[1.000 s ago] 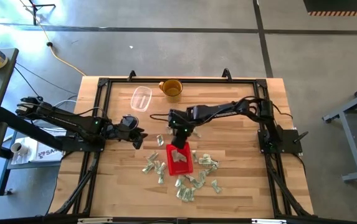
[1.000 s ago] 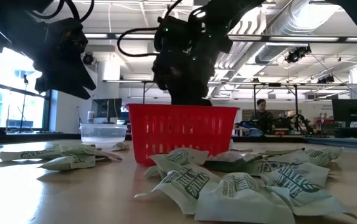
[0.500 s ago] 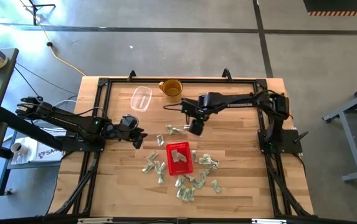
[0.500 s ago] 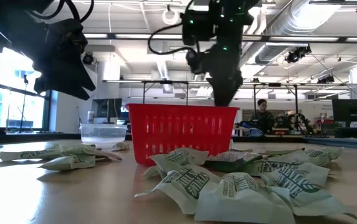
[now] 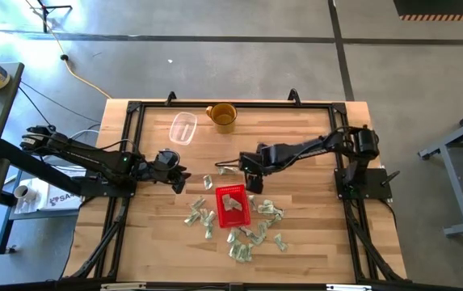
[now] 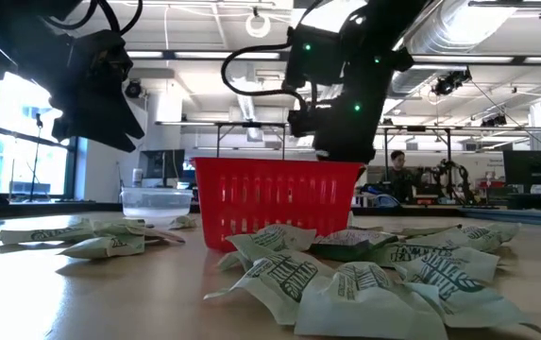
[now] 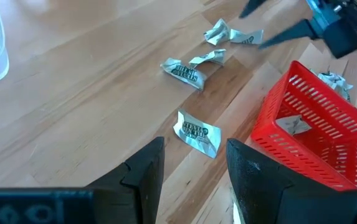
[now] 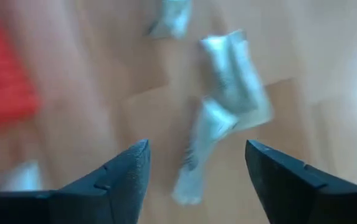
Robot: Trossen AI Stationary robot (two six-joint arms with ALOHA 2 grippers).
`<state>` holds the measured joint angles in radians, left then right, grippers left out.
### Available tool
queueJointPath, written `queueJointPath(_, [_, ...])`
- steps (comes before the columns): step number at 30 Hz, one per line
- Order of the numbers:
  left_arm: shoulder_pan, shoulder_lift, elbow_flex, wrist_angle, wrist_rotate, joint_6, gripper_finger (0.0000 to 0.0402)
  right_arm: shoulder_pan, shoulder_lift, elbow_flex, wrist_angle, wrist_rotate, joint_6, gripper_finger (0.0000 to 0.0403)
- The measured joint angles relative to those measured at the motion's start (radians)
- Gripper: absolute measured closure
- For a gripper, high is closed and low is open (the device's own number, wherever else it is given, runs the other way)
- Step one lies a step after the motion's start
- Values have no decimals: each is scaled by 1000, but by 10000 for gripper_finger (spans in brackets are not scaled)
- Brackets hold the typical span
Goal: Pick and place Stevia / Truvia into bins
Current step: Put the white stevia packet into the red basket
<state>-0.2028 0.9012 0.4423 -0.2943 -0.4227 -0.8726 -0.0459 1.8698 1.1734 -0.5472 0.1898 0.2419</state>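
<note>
Currently the right gripper (image 5: 250, 170) is positioned above the table (image 5: 312, 242), just beyond the far edge of the red bin (image 5: 233, 206) and near a small group of Stevia / Truvia packets (image 5: 225, 169). Its fingers (image 8: 121, 177) are spread apart with nothing between them; in the right wrist view the packets on the wood show in the gap between the fingers, blurred. In the low view this gripper (image 6: 341, 142) hangs behind the bin (image 6: 278, 200), at about the level of its rim.

The left gripper (image 5: 178, 178) waits over the left-centre of the table, well apart from the bin. Its fingers (image 7: 144, 177) are also spread and hold nothing; one packet (image 7: 197, 132) lies on the wood just beyond them in the left wrist view.

The red bin stands upright at the table centre and contains at least one packet (image 5: 231, 200). Most packets lie loose on the table: a cluster to the left of the bin (image 5: 200, 217), a cluster to its right (image 5: 268, 211) and a larger pile on its near side (image 5: 247, 241).

At the far edge of the table stand a clear plastic container (image 5: 183, 128) and, to its right, a yellow-brown mug (image 5: 223, 115). A person (image 6: 397, 168) is visible in the room behind the table.
</note>
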Motion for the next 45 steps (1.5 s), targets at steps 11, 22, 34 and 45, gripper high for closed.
queueJointPath(11, [0,0,0,0,-22,-1,197,-68,2,-74,32,-101,2,245])
queueJointPath(22, [0,0,0,0,-33,-27,197,-61,4,-55,39,-282,30,382])
queueJointPath(34, [0,0,0,0,-34,-31,197,-3,-50,262,-99,-251,4,392])
queueJointPath(45, [1,45,0,-10,131,11,197,10,77,315,-120,-712,153,303])
